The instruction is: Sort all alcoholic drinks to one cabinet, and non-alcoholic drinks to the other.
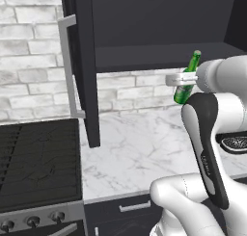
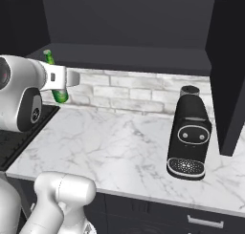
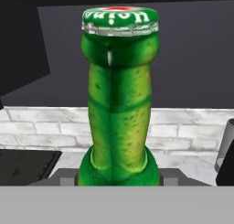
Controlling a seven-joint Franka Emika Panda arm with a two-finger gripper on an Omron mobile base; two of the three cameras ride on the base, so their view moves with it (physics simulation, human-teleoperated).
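Observation:
My gripper [image 1: 179, 79] is shut on the slim green glass beer bottle [image 1: 186, 81], holding it by its upper body in the air above the marble counter. The bottle leans slightly, and its cap reaches the level of the open dark wall cabinet's floor [image 1: 159, 52]. In the right base view the gripper [image 2: 72, 79] holds the bottle [image 2: 60, 95] at the left, in front of the cabinet's lower edge [image 2: 124, 54]. The hand view shows the bottle's neck and cap [image 3: 119, 104] close up, rising between the fingers [image 3: 171, 177], with the dark cabinet interior behind.
The cabinet's left door [image 1: 84, 61] stands open with its long silver handle [image 1: 67, 66]; another open door [image 2: 229, 75] hangs at the right. A black coffee machine [image 2: 189, 132] stands on the counter [image 1: 135, 148]. A dark stove [image 1: 38, 158] lies to the left.

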